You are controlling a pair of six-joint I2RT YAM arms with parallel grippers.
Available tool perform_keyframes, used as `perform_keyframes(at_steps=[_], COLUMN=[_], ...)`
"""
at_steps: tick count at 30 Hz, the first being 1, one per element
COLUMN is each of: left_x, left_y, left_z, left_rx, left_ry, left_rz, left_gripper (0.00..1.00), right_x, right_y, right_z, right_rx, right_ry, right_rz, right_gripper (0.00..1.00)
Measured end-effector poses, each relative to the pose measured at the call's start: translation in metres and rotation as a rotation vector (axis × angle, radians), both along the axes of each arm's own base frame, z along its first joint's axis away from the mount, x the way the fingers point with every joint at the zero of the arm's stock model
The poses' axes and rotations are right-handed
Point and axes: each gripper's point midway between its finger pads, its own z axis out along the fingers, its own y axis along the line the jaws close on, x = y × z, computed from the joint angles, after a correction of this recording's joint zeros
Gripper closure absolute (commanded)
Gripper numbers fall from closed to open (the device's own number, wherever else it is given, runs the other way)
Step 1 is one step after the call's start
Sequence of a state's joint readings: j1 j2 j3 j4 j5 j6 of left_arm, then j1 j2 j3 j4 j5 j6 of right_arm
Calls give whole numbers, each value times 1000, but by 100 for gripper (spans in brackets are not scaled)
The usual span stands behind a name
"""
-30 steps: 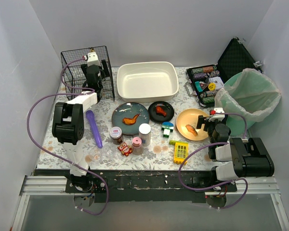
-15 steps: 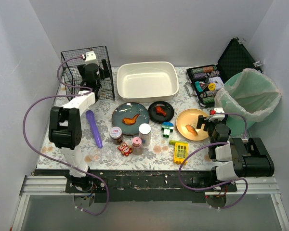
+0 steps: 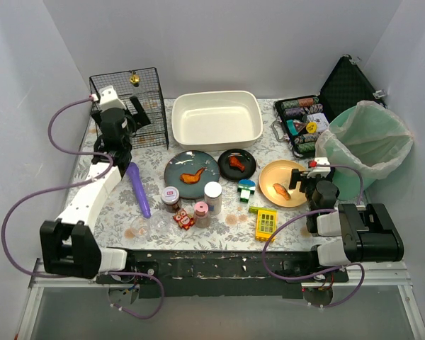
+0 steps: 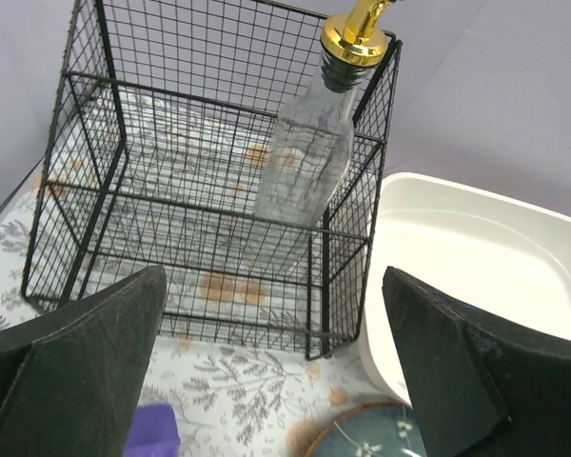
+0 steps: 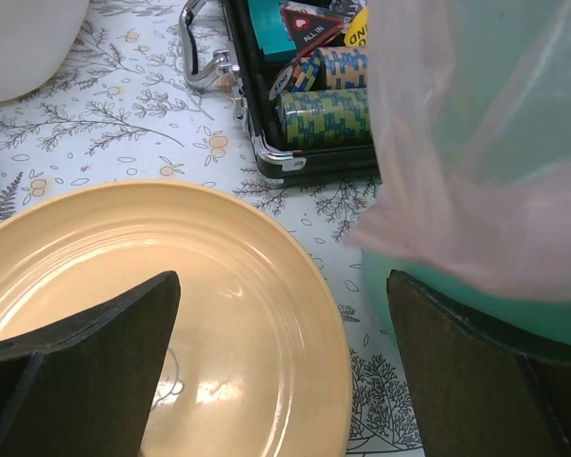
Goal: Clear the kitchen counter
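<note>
Bench [image 3: 290, 227], fern-printed, spans the enclosure floor, crowded with dishes and jars. Left tool [image 4: 274, 314] gapes empty facing the wire basket [image 4: 171, 190], which holds a glass bottle [image 4: 305, 167]. Right tool [image 5: 284, 305], fingers spread, hovers over the yellow plate [image 5: 124, 248]. Seemingly between picks; the next move needs a fresh target.

Plain pale walls close in three sides: a back wall [image 3: 219, 35] across the top, a left wall [image 3: 21, 106], a right wall [image 3: 421, 42]. A metal rail [image 3: 393, 275] crosses the bottom, grey floor [image 3: 212, 315] beneath. Light is soft, even.
</note>
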State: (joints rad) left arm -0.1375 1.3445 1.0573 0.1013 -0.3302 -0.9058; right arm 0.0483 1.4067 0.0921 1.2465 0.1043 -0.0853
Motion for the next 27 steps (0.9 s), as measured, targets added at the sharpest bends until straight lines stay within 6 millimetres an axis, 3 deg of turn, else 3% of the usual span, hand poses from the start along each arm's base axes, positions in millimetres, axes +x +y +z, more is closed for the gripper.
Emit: perform_keyframes(at_steps=[4,7,10,16,22,27], left_x=[-30,-46,-57,-73,-94,-104], left_y=[2,3,-1,-11,-27,-52], left_z=[15,20,14,1,2,-12], left_rx=[-45,-60,-63,-101,-166,-251], left_ry=[-6,6,53,122,126,171], left_rz=[5,7,-25,-73,-159,-261], left_gripper=[2,2,2,2,2,2], right_x=[7,16,17,21,23,3], right_y=[0,2,2,7,8,14], right_z=[3,20,38,48,47,35], right_rx=[1,20,81,230,317,352], right_ry=[41,36,31,164,364,476], right_rz=[-7,-11,-34,-96,-190,-188], right_gripper=[2,3,5,2,2,2])
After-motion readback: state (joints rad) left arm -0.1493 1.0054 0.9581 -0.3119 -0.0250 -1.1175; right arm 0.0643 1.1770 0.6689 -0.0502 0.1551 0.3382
